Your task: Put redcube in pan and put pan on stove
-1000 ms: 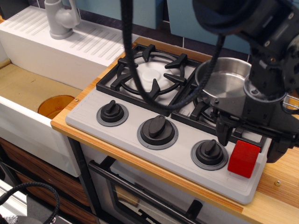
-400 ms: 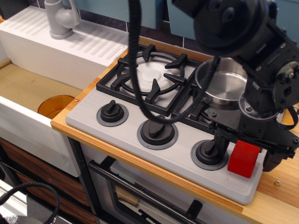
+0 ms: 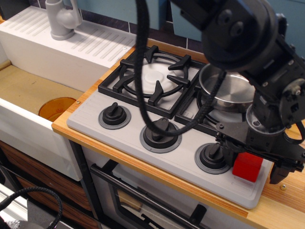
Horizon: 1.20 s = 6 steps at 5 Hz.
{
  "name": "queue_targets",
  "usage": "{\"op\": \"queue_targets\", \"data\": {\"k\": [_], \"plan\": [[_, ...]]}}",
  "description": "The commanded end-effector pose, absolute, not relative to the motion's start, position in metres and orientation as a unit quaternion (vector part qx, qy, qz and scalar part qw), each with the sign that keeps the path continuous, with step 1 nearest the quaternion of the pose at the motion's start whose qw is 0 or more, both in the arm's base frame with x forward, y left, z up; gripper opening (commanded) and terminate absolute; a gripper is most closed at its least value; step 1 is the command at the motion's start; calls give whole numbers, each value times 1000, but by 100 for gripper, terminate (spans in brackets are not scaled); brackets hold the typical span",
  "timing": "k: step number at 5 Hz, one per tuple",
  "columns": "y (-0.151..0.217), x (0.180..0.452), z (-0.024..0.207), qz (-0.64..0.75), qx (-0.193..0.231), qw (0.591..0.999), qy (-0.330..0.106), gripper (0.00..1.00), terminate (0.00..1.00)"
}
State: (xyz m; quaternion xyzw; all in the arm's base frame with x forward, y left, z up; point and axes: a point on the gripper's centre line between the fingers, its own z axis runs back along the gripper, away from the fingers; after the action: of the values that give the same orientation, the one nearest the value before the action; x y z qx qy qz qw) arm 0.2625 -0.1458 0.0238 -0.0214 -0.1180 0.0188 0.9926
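The redcube (image 3: 247, 167) sits on the front right corner of the grey stove (image 3: 90, 110), just right of the right-hand knob (image 3: 212, 157). My gripper (image 3: 252, 165) has come down over it and stands open, one finger on each side of the block. A gap still shows between the right finger (image 3: 278, 172) and the cube. The shiny steel pan (image 3: 232, 91) rests on the right burner grate behind, partly hidden by my arm.
A black cable (image 3: 143, 71) hangs across the left burner (image 3: 155, 76). Three black knobs line the stove front. The white sink unit (image 3: 28, 95) with its faucet (image 3: 62, 19) lies to the left. A wooden counter edge (image 3: 286, 195) runs past the stove on the right.
My gripper has dropped lower, its open fingers now straddling the redcube and hiding its upper part. The cube and pan have not moved.
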Motion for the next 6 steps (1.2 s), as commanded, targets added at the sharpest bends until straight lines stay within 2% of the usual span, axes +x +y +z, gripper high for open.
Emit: {"op": "queue_targets", "data": {"k": [1,2,4,5,6], "plan": [[-150,263,41,22,-20,993,-115,0,0],[-149,263,55,21,-11,994,-104,0,0],[-136,268,115,9,18,998,-63,0,0],[-126,289,135,-7,25,998,-50,0,0],[-116,316,142,-25,24,998,-46,0,0]]}}
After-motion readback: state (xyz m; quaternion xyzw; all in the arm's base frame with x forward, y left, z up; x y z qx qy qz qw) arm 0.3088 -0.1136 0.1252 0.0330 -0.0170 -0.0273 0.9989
